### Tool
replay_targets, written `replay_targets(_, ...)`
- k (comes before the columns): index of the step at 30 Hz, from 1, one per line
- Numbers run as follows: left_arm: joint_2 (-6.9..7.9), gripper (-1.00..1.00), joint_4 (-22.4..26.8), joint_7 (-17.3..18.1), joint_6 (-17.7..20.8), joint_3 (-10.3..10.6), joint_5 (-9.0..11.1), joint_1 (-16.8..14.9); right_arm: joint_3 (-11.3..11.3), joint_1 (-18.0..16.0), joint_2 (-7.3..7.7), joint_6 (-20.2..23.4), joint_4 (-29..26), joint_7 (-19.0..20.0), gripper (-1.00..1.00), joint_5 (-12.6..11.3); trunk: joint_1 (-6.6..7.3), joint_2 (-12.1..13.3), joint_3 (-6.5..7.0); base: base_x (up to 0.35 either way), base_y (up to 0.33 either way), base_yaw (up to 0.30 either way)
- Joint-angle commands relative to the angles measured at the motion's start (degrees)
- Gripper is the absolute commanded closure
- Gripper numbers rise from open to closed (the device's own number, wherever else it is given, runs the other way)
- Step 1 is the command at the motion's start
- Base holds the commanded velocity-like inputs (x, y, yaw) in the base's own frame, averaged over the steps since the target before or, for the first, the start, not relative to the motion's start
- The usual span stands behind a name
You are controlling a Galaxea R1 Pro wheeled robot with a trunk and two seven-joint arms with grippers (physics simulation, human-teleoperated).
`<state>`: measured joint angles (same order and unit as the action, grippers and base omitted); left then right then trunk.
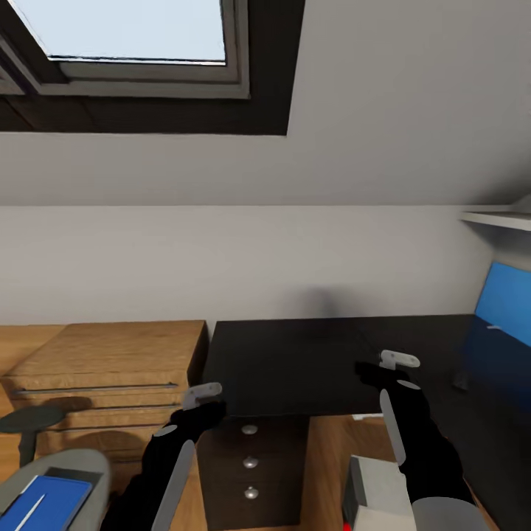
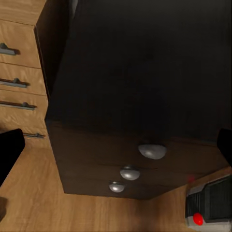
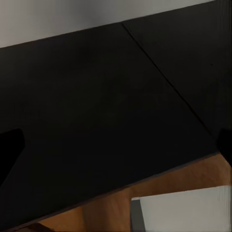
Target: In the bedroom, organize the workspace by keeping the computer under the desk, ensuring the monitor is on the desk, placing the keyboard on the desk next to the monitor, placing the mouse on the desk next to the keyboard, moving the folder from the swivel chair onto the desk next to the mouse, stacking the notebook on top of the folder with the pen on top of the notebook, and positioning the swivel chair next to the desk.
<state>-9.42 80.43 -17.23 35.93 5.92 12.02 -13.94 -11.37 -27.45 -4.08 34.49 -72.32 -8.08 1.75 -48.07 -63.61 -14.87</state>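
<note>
Head view: no writing is seen on the computer (image 1: 376,494); whether either gripper is parted cannot be told.

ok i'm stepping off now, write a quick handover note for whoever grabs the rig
Left gripper: open, empty, by the desk's front corner above the black drawer cabinet.
Right gripper: open, empty, over the desk.
Folder lies on the swivel chair, at the robot's left.
Computer stands on the floor by the desk's front edge.
Done: nothing set on the visible desk top.
Left: move the folder to the desk, then the other items, chair last.
</note>
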Motion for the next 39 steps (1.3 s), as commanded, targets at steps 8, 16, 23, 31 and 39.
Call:
replay_targets(8, 0.09, -1.00, 0.08, -0.53, 0.19, 0.06, 0.63, -0.03, -0.12, -0.06, -0.05, 0.23, -0.02, -0.01, -1.00, 0.18, -0.02, -0.05, -0.16, 0.232, -0.016, -0.071)
replay_targets(16, 0.04, -1.00, 0.08, -0.54, 0.28, 0.06, 0.57, -0.03, -0.15, -0.06, -0.05, 0.19, -0.02, -0.11, -1.00, 0.27, -0.02, -0.05, -0.16, 0.308, -0.118, -0.002)
replay_targets(23, 0.01, -1.00, 0.08, -0.53, 0.30, 0.06, 0.57, -0.03, -0.22, -0.06, 0.01, 0.15, 0.06, -0.03, -1.00, 0.34, -0.02, -0.05, -0.16, 0.241, -0.211, -0.061)
replay_targets(31, 0.01, -1.00, 0.08, -0.53, 0.36, 0.06, 0.55, -0.03, -0.54, -0.06, 0.30, 0.14, 0.15, -0.07, -1.00, 0.35, -0.02, -0.05, -0.16, 0.052, -0.053, -0.232)
replay_targets(39, 0.01, -1.00, 0.08, -0.53, 0.36, 0.06, 0.55, -0.03, -3.48, -0.06, 0.70, 0.14, 0.47, -0.07, -1.00, 0.42, -0.02, -0.05, -0.16, 0.006, -0.006, -0.270)
